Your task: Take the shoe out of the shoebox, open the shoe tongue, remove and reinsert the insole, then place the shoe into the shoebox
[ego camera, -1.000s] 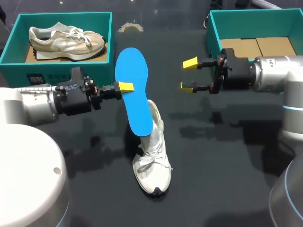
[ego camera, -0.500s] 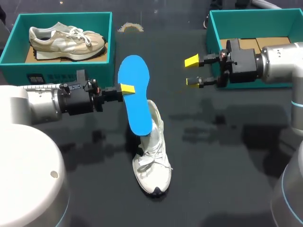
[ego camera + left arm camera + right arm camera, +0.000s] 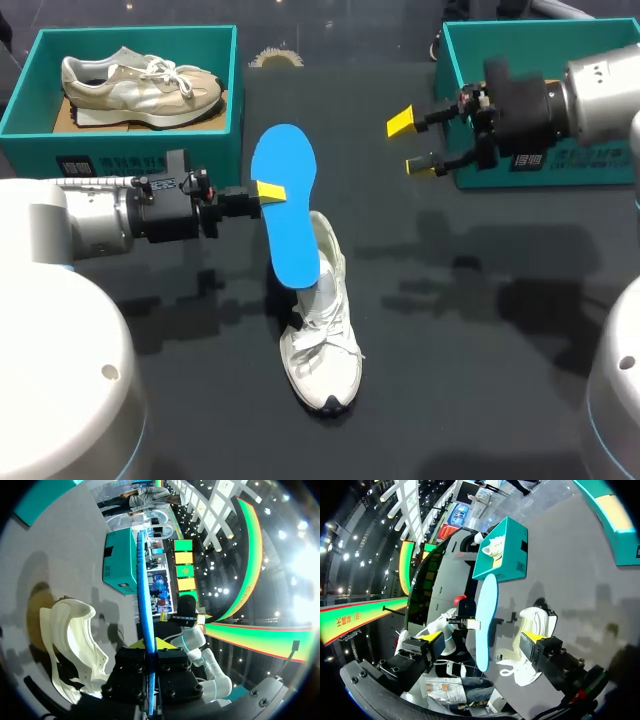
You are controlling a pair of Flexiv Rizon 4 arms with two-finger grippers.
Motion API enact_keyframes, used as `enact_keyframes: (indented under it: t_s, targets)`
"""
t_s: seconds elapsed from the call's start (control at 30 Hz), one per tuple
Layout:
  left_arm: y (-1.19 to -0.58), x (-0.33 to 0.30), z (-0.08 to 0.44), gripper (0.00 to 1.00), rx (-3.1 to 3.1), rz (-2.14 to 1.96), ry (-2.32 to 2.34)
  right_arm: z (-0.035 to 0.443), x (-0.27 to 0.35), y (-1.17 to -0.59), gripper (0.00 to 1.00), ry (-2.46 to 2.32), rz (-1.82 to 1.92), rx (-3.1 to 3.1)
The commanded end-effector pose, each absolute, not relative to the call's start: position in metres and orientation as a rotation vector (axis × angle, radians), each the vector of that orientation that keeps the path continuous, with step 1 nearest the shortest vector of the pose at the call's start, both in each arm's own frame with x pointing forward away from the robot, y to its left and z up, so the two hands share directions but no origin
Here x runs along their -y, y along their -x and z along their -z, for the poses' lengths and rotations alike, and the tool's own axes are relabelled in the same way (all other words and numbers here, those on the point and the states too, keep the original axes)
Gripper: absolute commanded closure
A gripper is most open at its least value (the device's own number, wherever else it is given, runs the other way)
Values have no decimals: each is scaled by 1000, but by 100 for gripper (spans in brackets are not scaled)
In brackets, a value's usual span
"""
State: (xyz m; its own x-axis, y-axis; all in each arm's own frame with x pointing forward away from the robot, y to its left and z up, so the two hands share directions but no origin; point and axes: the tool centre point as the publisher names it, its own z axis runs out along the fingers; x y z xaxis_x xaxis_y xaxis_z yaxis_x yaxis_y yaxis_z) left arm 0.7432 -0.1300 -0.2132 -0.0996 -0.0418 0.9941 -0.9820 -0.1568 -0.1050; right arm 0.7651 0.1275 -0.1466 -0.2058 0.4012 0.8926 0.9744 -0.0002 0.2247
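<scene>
A: We are clamping the left gripper (image 3: 268, 192) on the blue insole (image 3: 288, 205), both fingers pinching one long edge above the middle.

B: How is the insole lying?

A: It is standing tilted. Its long axis is running from the far side of the table (image 3: 480, 330) down toward us, and its lower end is sitting at the mouth of the white shoe (image 3: 322, 340). The shoe is lying on the table with its toe pointing toward us, near the left gripper. We are judging that the coming push will run down that axis into the shoe.

B: And the other arm?

A: We are holding the right gripper (image 3: 412, 143) with its fingers apart and nothing between them. It is by the front of the right shoebox (image 3: 452, 60), well apart from the shoe. The left arm is the nearer.

B: What about the boxes?

A: The left shoebox (image 3: 238, 95) is holding a beige shoe (image 3: 140, 82). Our right arm is covering part of the right shoebox, which has no shoe in it.
</scene>
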Motion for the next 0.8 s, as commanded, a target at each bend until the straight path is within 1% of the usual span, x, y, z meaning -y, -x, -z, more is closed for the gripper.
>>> enact_keyframes:
  t_s: [0.03,0.37,0.8]
  targets:
    - [-743,130,213,100,1232,-1386,-1303,134,-125,-759,0,1625,1023,1827]
    - [-743,130,213,100,1232,-1386,-1303,116,-137,-750,0,1793,866,2029]
    - [-743,130,213,100,1232,-1386,-1303,80,-173,-745,0,1950,616,2295]
